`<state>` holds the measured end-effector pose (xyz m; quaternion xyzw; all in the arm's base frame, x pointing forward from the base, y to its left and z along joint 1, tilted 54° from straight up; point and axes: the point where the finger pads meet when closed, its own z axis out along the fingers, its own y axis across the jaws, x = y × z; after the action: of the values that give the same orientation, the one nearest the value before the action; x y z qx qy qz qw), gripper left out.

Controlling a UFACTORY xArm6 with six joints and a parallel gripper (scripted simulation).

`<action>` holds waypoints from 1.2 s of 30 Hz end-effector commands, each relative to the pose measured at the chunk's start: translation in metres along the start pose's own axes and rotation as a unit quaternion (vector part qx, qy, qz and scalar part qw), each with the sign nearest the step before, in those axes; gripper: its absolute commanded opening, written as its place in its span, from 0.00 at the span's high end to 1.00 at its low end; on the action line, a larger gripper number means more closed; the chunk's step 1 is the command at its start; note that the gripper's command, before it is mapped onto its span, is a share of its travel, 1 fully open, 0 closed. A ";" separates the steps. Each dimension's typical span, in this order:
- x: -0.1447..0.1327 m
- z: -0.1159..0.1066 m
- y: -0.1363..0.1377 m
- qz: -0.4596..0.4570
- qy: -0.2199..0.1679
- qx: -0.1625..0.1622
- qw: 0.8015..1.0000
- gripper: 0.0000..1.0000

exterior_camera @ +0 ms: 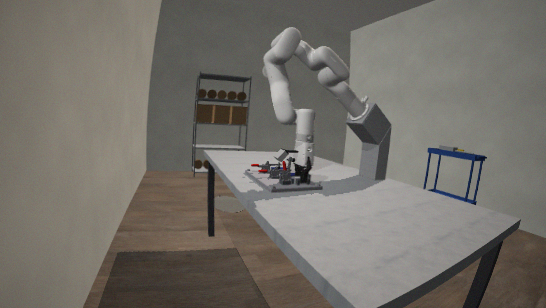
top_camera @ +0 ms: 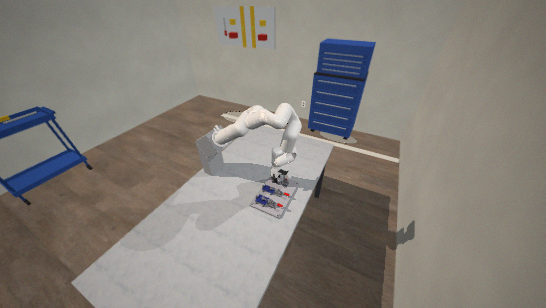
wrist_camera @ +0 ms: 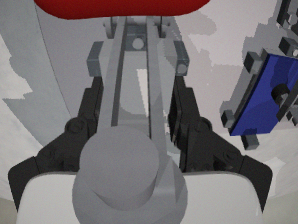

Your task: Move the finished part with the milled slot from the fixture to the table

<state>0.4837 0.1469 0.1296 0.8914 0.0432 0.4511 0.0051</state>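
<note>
My gripper's fingers are on either side of the finished part, behind the grey lever (wrist_camera: 136, 76) of an open toggle clamp with a red handle. In the top and exterior views the gripper (top_camera: 281, 176) (exterior_camera: 301, 172) stands upright over the far nest of the grey fixture plate (top_camera: 274, 197) (exterior_camera: 285, 182). Two blue blanks (top_camera: 270, 189) (top_camera: 261, 201) sit in the other two nests, with red clamp handles (top_camera: 286, 194) (top_camera: 280, 205) beside them. One blue blank (wrist_camera: 269, 96) shows at the right of the wrist view. The slotted finished part is hidden behind the clamp, between my fingers.
The fixture sits near the table's right edge (top_camera: 305, 190). The arm's grey base pedestal (top_camera: 209, 152) stands at the table's left side. A blue tool cabinet (top_camera: 340, 87), a blue cart (top_camera: 35, 150) and a shelf rack (exterior_camera: 221, 120) stand off the table.
</note>
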 end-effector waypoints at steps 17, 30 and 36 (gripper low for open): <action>0.000 -0.002 0.000 0.000 0.000 0.000 1.000 1.00; 0.000 -0.012 0.000 0.000 0.000 0.000 1.000 1.00; 0.000 -0.016 0.000 0.000 0.000 0.000 1.000 1.00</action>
<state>0.4726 0.1465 0.1376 0.8914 0.0432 0.4510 0.0051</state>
